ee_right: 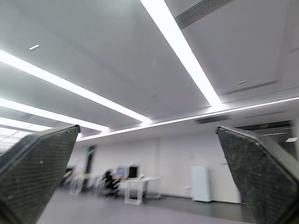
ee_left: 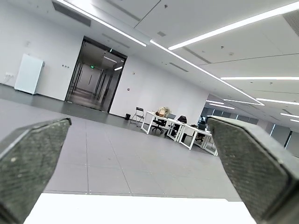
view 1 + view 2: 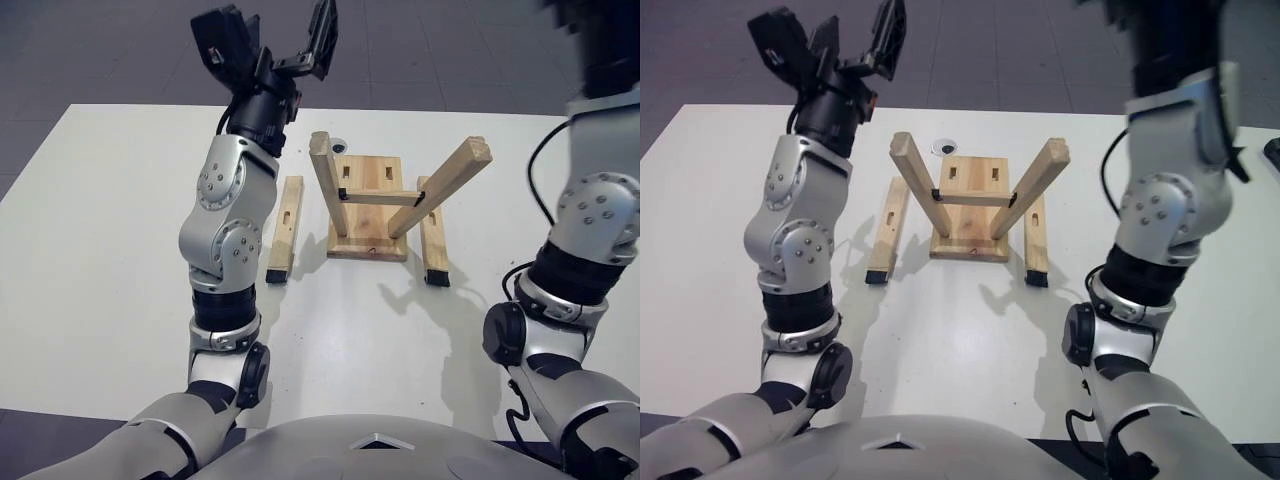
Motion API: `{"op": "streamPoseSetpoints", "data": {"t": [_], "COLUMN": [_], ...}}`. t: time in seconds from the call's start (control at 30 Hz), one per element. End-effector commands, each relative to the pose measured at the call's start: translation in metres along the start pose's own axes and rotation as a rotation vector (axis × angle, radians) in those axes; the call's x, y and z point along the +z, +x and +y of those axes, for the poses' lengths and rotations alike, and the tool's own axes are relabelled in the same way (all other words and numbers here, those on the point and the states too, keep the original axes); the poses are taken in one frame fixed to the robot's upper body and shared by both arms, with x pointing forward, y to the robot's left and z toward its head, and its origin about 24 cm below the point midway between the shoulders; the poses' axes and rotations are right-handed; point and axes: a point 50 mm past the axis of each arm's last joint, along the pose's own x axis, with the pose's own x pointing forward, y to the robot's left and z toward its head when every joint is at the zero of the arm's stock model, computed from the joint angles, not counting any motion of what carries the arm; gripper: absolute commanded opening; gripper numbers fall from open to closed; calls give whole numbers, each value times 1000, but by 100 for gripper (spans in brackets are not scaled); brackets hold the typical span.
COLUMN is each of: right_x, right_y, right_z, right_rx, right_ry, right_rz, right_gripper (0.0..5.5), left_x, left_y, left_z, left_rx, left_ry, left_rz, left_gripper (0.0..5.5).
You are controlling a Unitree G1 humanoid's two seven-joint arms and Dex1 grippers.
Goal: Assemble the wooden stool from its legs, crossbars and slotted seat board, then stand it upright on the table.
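The left gripper is held up high over the far left part of the white table, well above the wood. Its two fingers are spread wide, and the left wrist view shows nothing between the grey pads, only the room beyond. The right gripper is raised high on the right side. Its pads are just as far apart, with only the ceiling between them, so it has hold of nothing. Neither touches any part of the stool. The seat board lies flat near the middle of the table with its slots facing up. Two legs stand up from it, the left leg and the right leg, each leaning outward at the top. A thin crossbar joins them partway up. Two more legs lie flat on the table with their dark foot pads at the near end. One loose leg lies to the left of the board, a little apart from it and close to the left arm. The other loose leg lies just beside the board's right edge, partly behind the leaning right leg. A small round object sits on the table just behind the board.
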Motion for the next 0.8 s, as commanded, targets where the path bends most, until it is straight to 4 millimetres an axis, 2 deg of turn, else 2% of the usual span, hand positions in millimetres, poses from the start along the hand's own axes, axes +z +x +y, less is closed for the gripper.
{"op": "streamPoseSetpoints", "data": {"t": [0.03, 0.1, 0.13, 0.2, 0.23, 0.27, 0.33, 0.4, 0.53, 0.63, 0.7, 0.77, 0.8], "right_x": [10, 12, 13, 13, 12, 11, 9, 6, 1, -2, -3, -3, -3], "right_y": [-7, -9, -10, -12, -13, -14, -16, -18, -25, -27, -28, -29, -29], "right_z": [-20, -24, -27, -32, -34, -35, -36, -37, -41, -42, -43, -44, -45], "right_rx": [-147, -182, -200, -238, -254, -262, -272, -275, -287, -289, -288, -292, -297], "right_ry": [-31, -44, -51, -59, -68, -68, -69, -67, -67, -64, -66, -63, -65], "right_rz": [-31, -31, -31, -24, -14, -8, 2, 13, 43, 57, 61, 61, 62], "right_gripper": [540, 540, 540, 540, 540, 540, 540, 540, 540, 540, 540, 540, 540], "left_x": [42, 45, 34, -19, -50, -70, -98, -105, -92, -62, -21, 34, 48], "left_y": [25, 27, 27, 12, -4, -19, -41, -43, -16, 5, 22, 32, 32], "left_z": [-16, -18, -17, -10, -5, -1, 5, 10, 9, 8, 5, -5, -10], "left_rx": [-88, -114, -128, -146, -165, -179, -198, -191, -175, -155, -128, -121, -133], "left_ry": [28, 61, 86, 174, 219, 254, 239, 230, 266, 275, 257, 241, 243], "left_rz": [-142, -129, -62, 228, 379, 474, 587, 575, 423, 247, 53, -182, -238], "left_gripper": [538, 538, 538, 538, 538, 538, 538, 538, 538, 538, 538, 538, 538]}}
